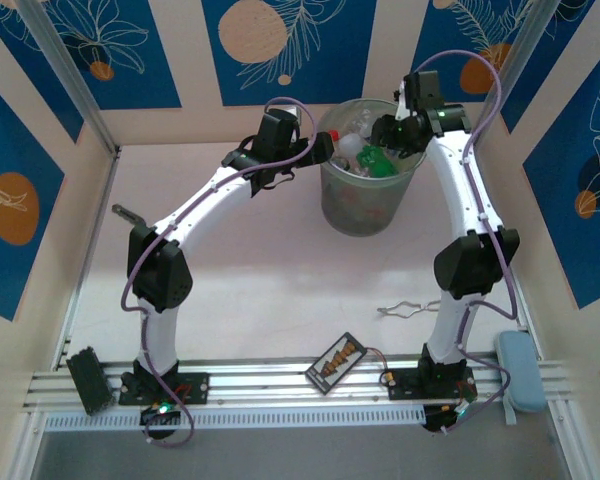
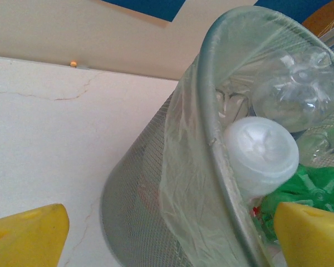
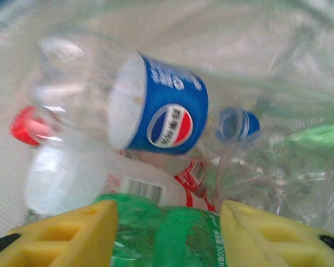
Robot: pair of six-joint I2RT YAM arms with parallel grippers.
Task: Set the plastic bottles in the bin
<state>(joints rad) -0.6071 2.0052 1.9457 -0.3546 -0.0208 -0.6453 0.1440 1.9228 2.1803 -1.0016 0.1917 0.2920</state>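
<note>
Plastic bottles (image 3: 161, 119) lie piled inside the lined bin (image 1: 365, 215).

Arms: we see smooth white shells on the left arm (image 1: 212, 192) and the right arm (image 1: 477, 195).
Joints (image 1: 162, 275): we see bulky black housings.
Cables (image 1: 458, 53): we see thin purple ones along each arm.
Bases (image 1: 160, 385): we note black blocks with tiny red and green lights.
Left fingers (image 2: 28, 236): we see plain yellow wedges.
Right fingers (image 3: 61, 239): we see yellow wedges with black outer corners.
</note>
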